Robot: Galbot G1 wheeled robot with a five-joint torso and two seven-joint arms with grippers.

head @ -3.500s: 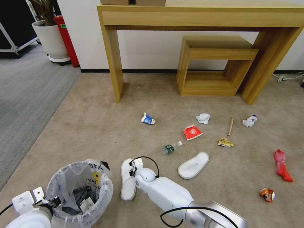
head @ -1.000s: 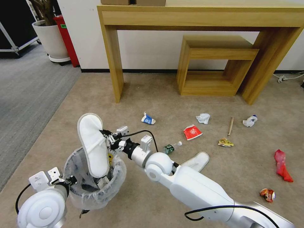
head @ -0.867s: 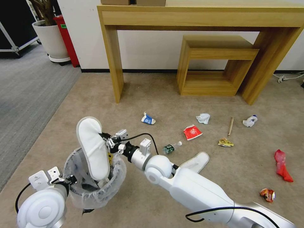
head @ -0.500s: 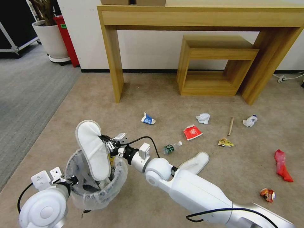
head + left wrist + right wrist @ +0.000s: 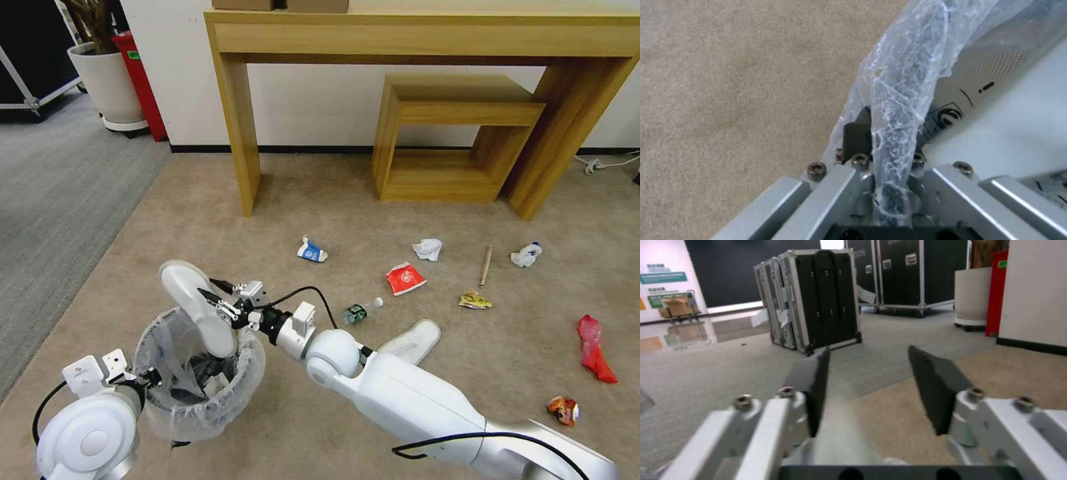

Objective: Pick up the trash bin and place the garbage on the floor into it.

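One white slipper [image 5: 197,307] drops into the trash bin [image 5: 200,407] below the right gripper [image 5: 217,301], jaws spread. Left gripper [image 5: 889,166] pinches the bin's rim at seven o'clock. Second slipper [image 5: 408,339], cup [image 5: 405,278], bottle [image 5: 362,311] and wrappers remain on the floor.

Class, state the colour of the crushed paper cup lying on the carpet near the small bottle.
Red, with a white mark on it. The paper cup shows best in the head view.

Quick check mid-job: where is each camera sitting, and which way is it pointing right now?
Head: up high, looking down at the carpet, litter, both arms and the bin.
Left wrist: behind the left hand, shut on the bin's rim and bag, facing the carpet.
Right wrist: behind the right hand, open, facing across the floor toward black cases.
Shared: head and left wrist both show the bin.
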